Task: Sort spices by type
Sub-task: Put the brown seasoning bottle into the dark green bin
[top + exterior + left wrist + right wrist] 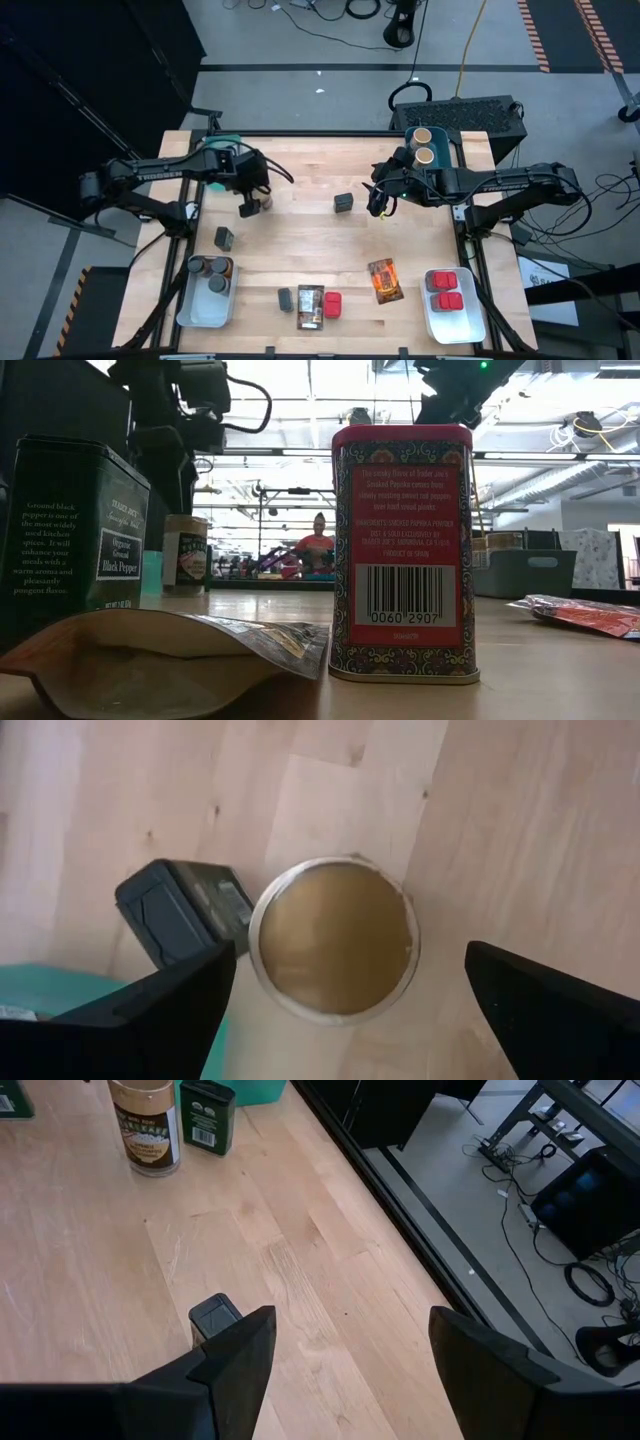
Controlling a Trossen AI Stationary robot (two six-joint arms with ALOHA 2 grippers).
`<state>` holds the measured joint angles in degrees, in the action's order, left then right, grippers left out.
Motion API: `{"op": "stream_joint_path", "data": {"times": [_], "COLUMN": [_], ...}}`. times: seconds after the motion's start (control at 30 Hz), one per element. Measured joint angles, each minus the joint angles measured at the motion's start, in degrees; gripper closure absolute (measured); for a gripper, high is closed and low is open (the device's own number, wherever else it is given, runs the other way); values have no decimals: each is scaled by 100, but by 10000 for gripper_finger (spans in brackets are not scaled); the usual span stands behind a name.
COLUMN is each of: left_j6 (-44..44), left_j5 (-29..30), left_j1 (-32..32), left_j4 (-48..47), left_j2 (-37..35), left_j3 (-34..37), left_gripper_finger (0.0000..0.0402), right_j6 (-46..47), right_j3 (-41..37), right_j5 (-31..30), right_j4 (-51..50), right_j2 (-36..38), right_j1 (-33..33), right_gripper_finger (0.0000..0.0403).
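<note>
Tan round spice cylinder (334, 939) upright on wooden tabletop (520, 830) between left gripper (345, 1005) wide-open jaws; right gripper (345, 1370) jaws apart, empty

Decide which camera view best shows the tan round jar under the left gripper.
The left wrist view: the tan round jar sits at its centre, lid-on. High view: mostly hidden. Low view: its side. Right wrist view: upright, far off.

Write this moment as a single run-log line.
left gripper: open above tan round jar | right gripper: open, empty, over table | sorting unfinished
</note>
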<state>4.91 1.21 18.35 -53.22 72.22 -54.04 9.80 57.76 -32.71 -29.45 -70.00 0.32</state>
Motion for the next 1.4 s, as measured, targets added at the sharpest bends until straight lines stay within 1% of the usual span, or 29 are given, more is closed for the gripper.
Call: {"op": "stream_joint_path", "data": {"times": [0.2,0.37,0.5,0.7,0.73,0.9,1.03,1.13,1.2,1.3,1.4], "left_j6": [18,176,164,188,189,189,329,505,610,801,1002], "left_j5": [31,36,37,35,36,54,63,27,-16,-127,-120], "left_j1": [77,81,81,81,80,58,-163,-410,-580,-850,-1020], "left_j4": [70,380,296,347,348,319,230,528,950,1830,2249], "left_j2": [404,613,659,656,655,652,412,84,-86,-266,-283], "left_j3": [0,0,0,0,0,-18,-317,-724,-900,-1003,-996], "left_gripper_finger": [10,14,42,117,123,123,123,123,123,123,123], "right_j6": [0,0,0,0,0,-89,-188,-205,-245,-372,-569], "right_j3": [0,0,0,0,0,0,0,-2,-2,-7,-7], "right_j5": [0,0,0,0,0,-4,-28,-31,-35,-24,-40], "right_j4": [0,-8,-33,-50,-50,-62,-46,201,476,687,1025], "right_j2": [0,0,0,0,0,0,0,0,-64,-196,-310], "right_j1": [0,0,0,-2,-1,-2,0,42,118,311,460], "right_gripper_finger": [154,154,154,154,154,154,154,154,154,154,154]}}
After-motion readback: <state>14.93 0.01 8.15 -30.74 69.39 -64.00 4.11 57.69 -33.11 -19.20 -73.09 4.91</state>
